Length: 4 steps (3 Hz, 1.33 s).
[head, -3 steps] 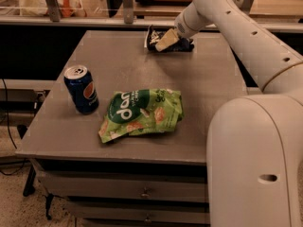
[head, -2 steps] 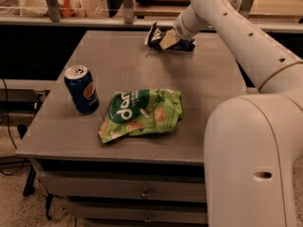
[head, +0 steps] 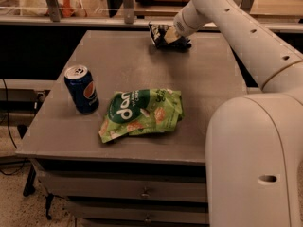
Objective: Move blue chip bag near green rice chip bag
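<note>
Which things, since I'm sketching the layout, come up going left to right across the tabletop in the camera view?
Pepsi can → green rice chip bag → blue chip bag. The gripper overlaps the blue chip bag at the far edge of the table, so it is unranked.

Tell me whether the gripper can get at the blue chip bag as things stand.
Probably yes: the gripper is right at the blue chip bag at the far edge of the table, nothing between them. The green rice chip bag and Pepsi can sit nearer the front, out of the way.
</note>
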{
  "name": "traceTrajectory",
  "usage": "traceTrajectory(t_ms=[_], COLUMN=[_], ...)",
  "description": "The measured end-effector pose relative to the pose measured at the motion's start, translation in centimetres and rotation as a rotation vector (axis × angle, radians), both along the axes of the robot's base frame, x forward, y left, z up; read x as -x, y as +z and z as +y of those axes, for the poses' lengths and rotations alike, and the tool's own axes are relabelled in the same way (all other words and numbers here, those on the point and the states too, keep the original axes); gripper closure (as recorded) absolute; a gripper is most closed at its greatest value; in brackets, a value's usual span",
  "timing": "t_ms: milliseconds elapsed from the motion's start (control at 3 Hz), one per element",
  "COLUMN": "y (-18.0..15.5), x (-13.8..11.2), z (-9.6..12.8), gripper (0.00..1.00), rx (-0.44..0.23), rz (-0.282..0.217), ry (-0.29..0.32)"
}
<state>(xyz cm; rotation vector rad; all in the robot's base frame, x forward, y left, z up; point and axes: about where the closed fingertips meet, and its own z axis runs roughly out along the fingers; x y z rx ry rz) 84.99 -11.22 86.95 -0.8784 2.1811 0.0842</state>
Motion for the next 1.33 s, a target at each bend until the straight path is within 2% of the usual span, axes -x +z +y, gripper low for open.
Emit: traceTrajectory(t_ms=[333,667,1000,1333], y=[2.4,4.8,5.9,5.8], x=[1.6,4.3,8.1,12.6], z=[0.6,1.7,3.1,4.7], gripper=[1.00,1.00,1.00,1.00], rx=[0.020,0.041,0.079,0.107], rz=[-0.017,-0.030,-0.015,0.026], ry=[0.061,0.180,0.335,0.514])
